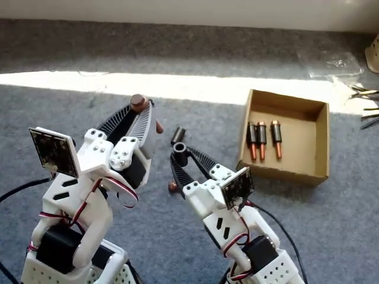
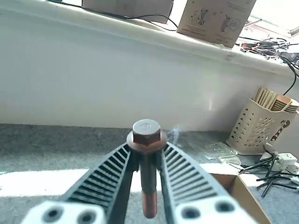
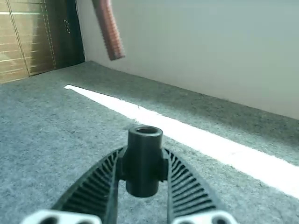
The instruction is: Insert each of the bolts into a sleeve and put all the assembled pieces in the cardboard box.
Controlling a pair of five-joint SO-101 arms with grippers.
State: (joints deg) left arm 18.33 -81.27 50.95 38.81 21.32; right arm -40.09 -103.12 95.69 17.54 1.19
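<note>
My left gripper point(image 1: 141, 110) is raised over the grey carpet and shut on a copper bolt point(image 1: 139, 102), head up, shank pointing down toward the right arm; the left wrist view shows the bolt point(image 2: 146, 177) clamped between the ribbed fingers point(image 2: 187, 179). My right gripper point(image 1: 180, 155) is shut on a black sleeve point(image 1: 180, 149), held upright with its bore open upward point(image 3: 144, 158). The bolt's threaded end point(image 3: 108, 29) hangs above and to one side of that sleeve, apart from it. The cardboard box point(image 1: 320, 142) at the right holds three assembled pieces point(image 1: 262, 139).
A loose black sleeve point(image 1: 177, 135) lies on the carpet between the grippers. A second bolt point(image 1: 172, 186) rests beside the right arm. A clear plastic bag point(image 1: 331, 62) and cables point(image 1: 366, 106) lie at the far right. A beige basket point(image 2: 261, 123) stands by the wall.
</note>
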